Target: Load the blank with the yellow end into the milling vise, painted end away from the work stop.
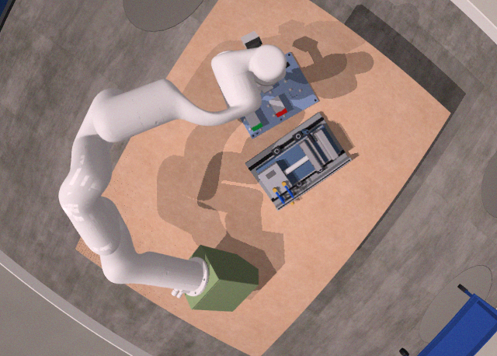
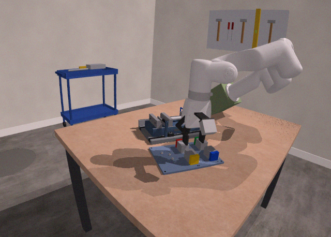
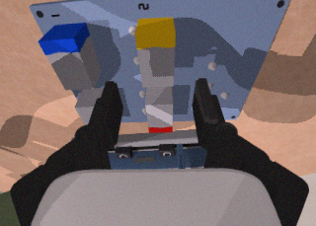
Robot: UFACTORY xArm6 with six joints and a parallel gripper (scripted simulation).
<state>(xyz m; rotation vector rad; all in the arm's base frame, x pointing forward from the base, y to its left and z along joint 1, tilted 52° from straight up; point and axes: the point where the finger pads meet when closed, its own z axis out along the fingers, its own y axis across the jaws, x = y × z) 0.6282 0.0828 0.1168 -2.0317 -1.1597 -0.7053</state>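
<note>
The blank with the yellow end (image 2: 194,159) (image 3: 155,35) lies on the infeed plate (image 1: 305,93) (image 2: 160,163) (image 3: 237,14), its grey body partly in shadow. My gripper (image 2: 193,142) (image 3: 156,93) is open and empty, pointing down over the plate. In the wrist view its fingers stand either side of the line of the yellow and red blanks, nearer the grey end of the yellow one; their exact height is unclear. In the vise, the fixed jaw (image 1: 328,142) (image 2: 154,120) stands at the end without hoses, with the work stop (image 2: 166,128) on the plate side. The arm hides the yellow blank in the top view.
The blank with the red end (image 1: 280,112) (image 2: 178,142) (image 3: 160,129) and the green-ended blank (image 1: 256,126) lie on the plate's vise side. The blue-ended blank (image 2: 213,156) (image 3: 64,39) lies beside the yellow one. Blue hoses (image 1: 288,190) rise from the vise's far end block.
</note>
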